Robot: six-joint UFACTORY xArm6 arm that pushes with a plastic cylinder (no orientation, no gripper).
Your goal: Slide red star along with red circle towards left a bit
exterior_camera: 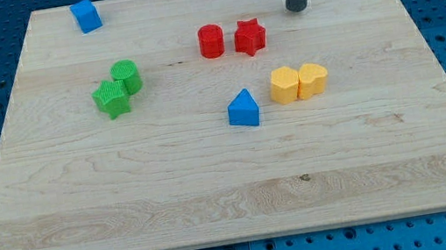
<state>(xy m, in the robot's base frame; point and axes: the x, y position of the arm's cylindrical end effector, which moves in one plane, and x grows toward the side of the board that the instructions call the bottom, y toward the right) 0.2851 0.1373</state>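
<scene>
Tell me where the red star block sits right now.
The red star block sits in the upper middle of the wooden board, right beside the red circle block on its left; my tip is up-right of it.

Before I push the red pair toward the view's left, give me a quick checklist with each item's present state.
1. Red star and red circle side by side, circle on the view's left: ok.
2. Whether the two red blocks touch: they do not.
3. My tip on the star's right: ok, but it is nearer the view's top than the star.
4. My tip level with the star for a straight leftward push: not ok.
5. Path to the circle's left free of blocks: ok; green cylinder and green star lie lower.
</scene>
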